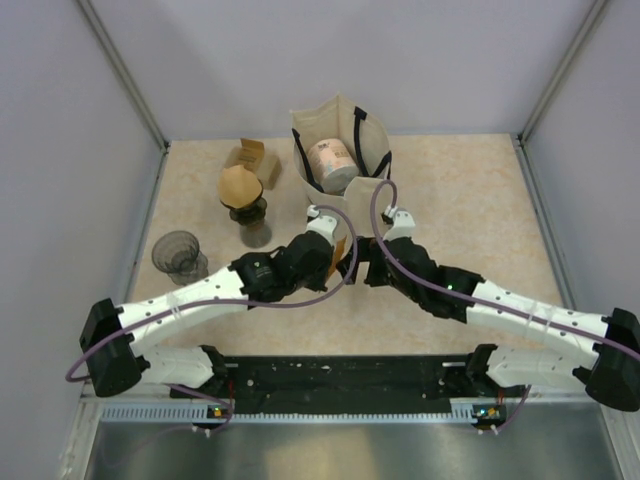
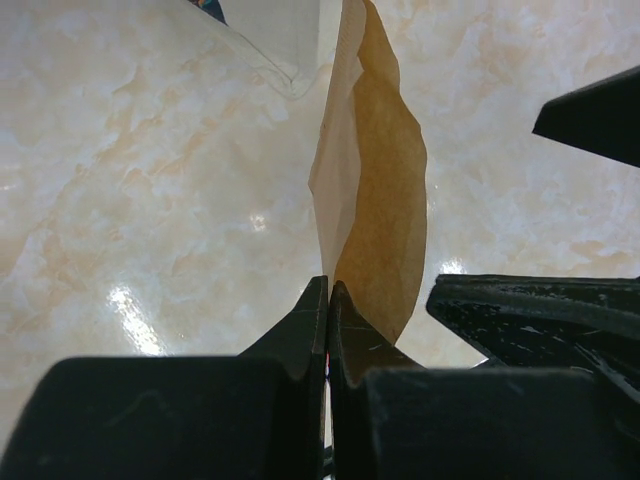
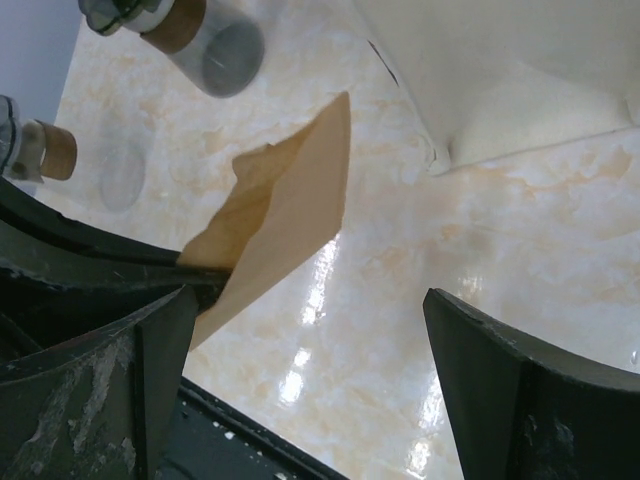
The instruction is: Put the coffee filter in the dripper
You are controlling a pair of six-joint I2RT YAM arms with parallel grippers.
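One coffee filter [image 2: 375,190] pinched in left claw [image 2: 328,300]; right claw [image 3: 310,335] spread, apparently apart.

the coffee filter [image 2: 375,190] is tan brown paper. the table [image 1: 470,200] is cream marble with beige veins. the tote bag [image 1: 372,140] is off-white, the dripper [image 1: 180,255] smoky grey glass, the cables [image 1: 300,304] purple.

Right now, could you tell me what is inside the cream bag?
In the cream bag, one pale round canister shows at the open top. Anything below or beside it is hidden by the bag walls.
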